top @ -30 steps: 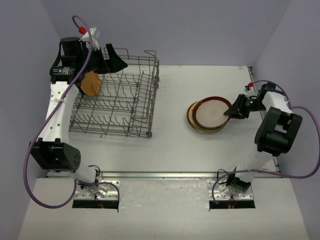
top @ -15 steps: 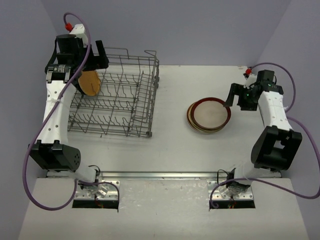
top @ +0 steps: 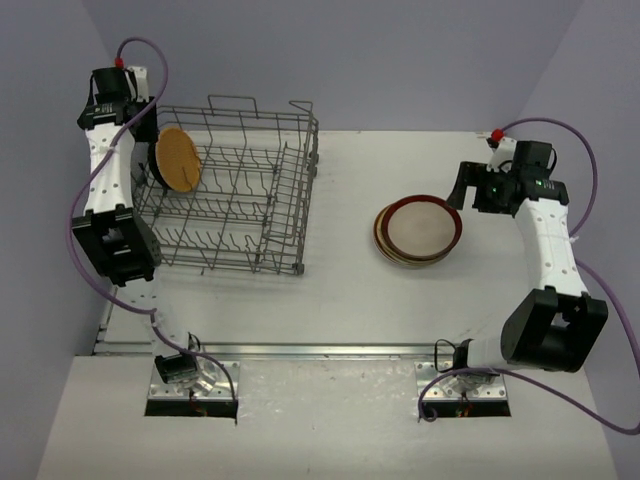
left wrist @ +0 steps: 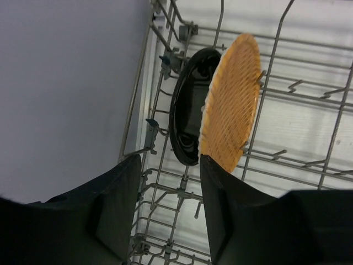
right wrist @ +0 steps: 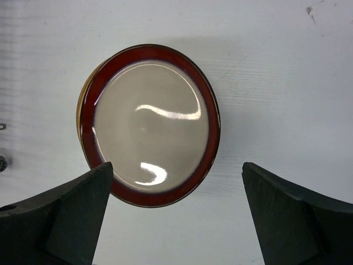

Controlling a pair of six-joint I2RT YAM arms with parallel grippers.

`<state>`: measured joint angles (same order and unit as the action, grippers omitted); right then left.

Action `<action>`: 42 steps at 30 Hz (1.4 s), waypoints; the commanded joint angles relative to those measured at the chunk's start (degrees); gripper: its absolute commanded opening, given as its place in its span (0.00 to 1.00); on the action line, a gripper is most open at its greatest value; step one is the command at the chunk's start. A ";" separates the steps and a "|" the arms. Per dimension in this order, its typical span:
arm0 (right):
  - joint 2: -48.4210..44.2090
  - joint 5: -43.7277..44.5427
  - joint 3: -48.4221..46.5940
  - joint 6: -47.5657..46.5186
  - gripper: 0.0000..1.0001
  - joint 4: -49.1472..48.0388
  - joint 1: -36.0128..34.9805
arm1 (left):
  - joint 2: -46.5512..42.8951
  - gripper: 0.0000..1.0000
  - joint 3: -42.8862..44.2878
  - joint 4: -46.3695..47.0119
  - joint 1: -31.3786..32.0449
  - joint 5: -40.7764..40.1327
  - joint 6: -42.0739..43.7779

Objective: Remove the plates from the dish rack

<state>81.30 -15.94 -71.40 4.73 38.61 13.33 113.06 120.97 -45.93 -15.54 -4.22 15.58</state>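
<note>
Now the dish rack point(top: 308, 175) holds two plates on edge; a stack point(top: 418, 230) sits on the counter point(top: 340, 300).
Tan plate point(left wrist: 231, 102) and black plate point(left wrist: 187, 110) look stiff, slick, breakable: best pinched at the top rim. Left pincer point(left wrist: 168, 176) gapes empty facing them, right pincer point(right wrist: 176, 182) gapes empty over the stack.

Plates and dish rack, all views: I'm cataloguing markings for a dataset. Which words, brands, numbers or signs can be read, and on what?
None can be read: the red-rimmed plate, tan plate, black plate and dish rack show no lettering, and nothing else in view bears legible text.
</note>
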 commanded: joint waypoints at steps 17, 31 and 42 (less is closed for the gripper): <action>-2.54 -4.55 3.20 0.28 0.99 -3.01 -0.50 | 12.06 0.45 4.11 -1.16 -1.34 13.70 2.15; -3.15 -6.71 2.85 0.40 0.99 -2.44 -0.59 | 5.95 0.00 -0.95 3.56 -0.37 14.09 0.19; -5.42 -9.37 1.35 -0.41 0.99 -2.71 -0.59 | -10.22 0.00 4.79 8.08 0.77 12.01 -2.73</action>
<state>79.07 -22.80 -67.72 4.93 37.58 12.93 115.32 119.34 -44.90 -16.19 5.74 15.73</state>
